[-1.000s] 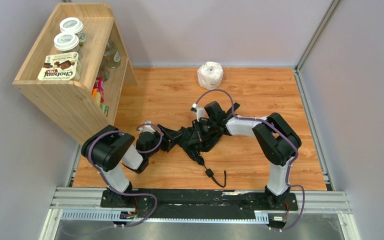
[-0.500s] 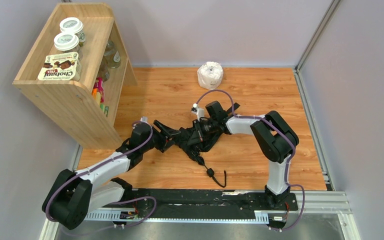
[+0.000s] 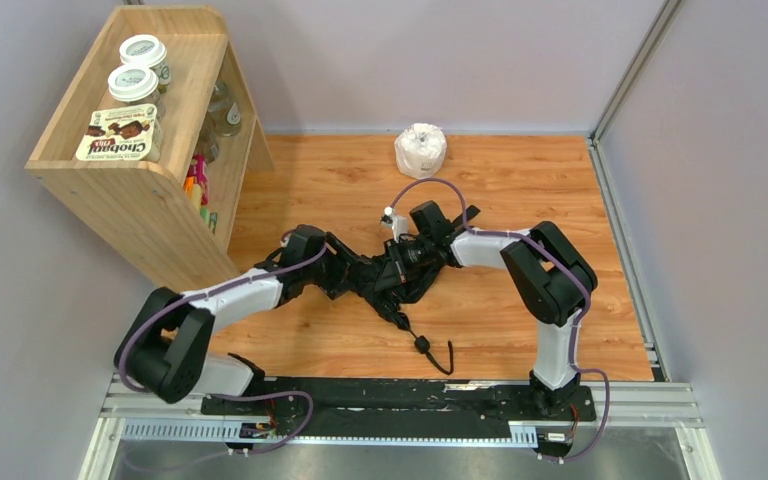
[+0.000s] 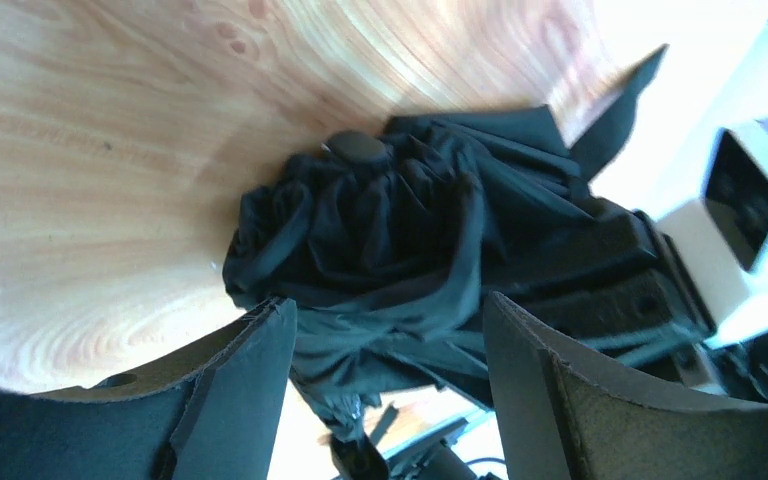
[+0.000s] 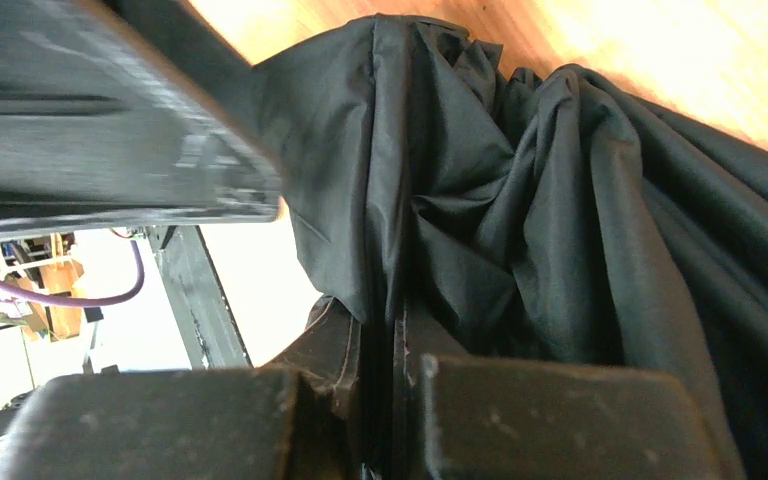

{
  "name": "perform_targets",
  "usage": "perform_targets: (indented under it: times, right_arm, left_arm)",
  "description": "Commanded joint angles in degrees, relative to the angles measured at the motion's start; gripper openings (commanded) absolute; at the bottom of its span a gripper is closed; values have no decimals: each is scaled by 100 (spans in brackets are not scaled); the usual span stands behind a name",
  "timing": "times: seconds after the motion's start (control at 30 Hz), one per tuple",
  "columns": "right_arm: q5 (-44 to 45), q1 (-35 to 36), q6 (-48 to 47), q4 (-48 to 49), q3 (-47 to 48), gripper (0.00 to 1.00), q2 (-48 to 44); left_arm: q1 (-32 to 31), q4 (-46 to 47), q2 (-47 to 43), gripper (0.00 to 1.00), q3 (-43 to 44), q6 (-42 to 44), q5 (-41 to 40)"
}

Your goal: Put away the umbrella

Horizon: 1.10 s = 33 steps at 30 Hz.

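Crumpled black fabric folding umbrella [image 3: 392, 283] lies mid-table on the orange wood tabletop [image 3: 520, 180].
The right gripper [image 3: 407, 262] pinches its fabric near the middle; the left gripper [image 4: 390, 325], fingers spread, sits at its left end.

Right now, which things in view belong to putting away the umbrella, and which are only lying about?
For the job: umbrella, left hand open around it, right hand shut on it.
Lying about: wooden shelf, yoghurt cups, white paper roll.
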Motion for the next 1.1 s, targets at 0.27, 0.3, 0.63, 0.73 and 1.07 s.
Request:
perform_targets:
  times: [0.27,0.3,0.63,0.73,1.07]
  right_arm:
    - [1415,268,-1119,-1352,-228,0,363]
    - [1432,294,-1189,-1378,-219,0,328]
    - [1582,594,-1375,-1273,-167,0,-41]
    - [1546,594,-1322,-1334,-62,4,-120]
    - [2967,927,-1076,-2389,528,79,-1726]
  left_arm:
    - [-469,-1451,2184,77,1300,459,-992]
    - [-513,-1765,2281,77,1380,529,-1096]
    - [-671,-2119,3109,28,1460,759,-1493]
    - [-671,-2031,3117,14,1380,837,-1379]
    - [-698,-2242,2854,0,1135,470,-1063]
